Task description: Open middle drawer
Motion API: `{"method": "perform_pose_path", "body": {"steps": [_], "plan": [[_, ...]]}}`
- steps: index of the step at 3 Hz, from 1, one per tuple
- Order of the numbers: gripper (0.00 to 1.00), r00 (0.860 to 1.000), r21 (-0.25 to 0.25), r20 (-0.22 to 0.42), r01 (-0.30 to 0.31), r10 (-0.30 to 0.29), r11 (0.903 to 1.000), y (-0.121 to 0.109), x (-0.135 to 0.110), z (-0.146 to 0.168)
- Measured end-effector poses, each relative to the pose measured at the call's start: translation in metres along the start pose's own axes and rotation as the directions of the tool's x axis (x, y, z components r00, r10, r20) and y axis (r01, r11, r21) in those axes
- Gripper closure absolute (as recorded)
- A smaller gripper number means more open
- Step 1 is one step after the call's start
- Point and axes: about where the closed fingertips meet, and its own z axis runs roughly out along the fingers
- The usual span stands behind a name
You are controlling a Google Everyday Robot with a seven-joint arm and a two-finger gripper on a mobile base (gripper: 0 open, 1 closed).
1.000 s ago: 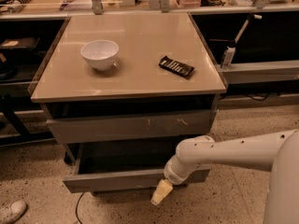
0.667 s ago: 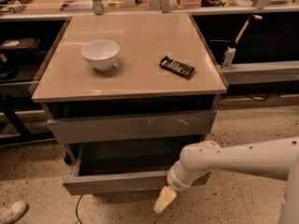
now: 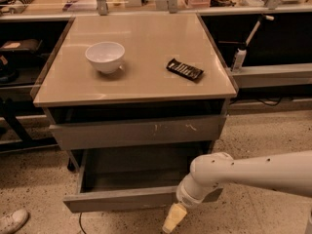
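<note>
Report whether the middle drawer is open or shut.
Open: the middle drawer is pulled out, its grey interior showing. The gripper hangs just below its front.

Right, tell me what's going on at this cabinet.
A white robot arm reaches in from the right toward the cabinet's lower front. The middle drawer stands pulled well out, its grey inside showing with nothing visible in it. The tool hangs just below the right end of that drawer's front; whether it touches cannot be told. The scratched front sits above it. On the top are a white bowl and a dark packet, both untouched.
</note>
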Motion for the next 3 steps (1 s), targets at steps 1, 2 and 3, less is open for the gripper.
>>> {"method": "perform_pose_path", "body": {"steps": [1, 2, 3], "plan": [[0.00, 0.999, -0.017, -0.038, 0.008, -0.009, 0.9998, 0.000, 0.002, 0.019], [0.00, 0.999, -0.020, -0.045, 0.009, -0.010, 0.9998, 0.001, 0.003, 0.019], [0.00, 0.996, -0.038, -0.085, 0.016, -0.019, 0.9991, 0.009, 0.015, 0.024]]}}
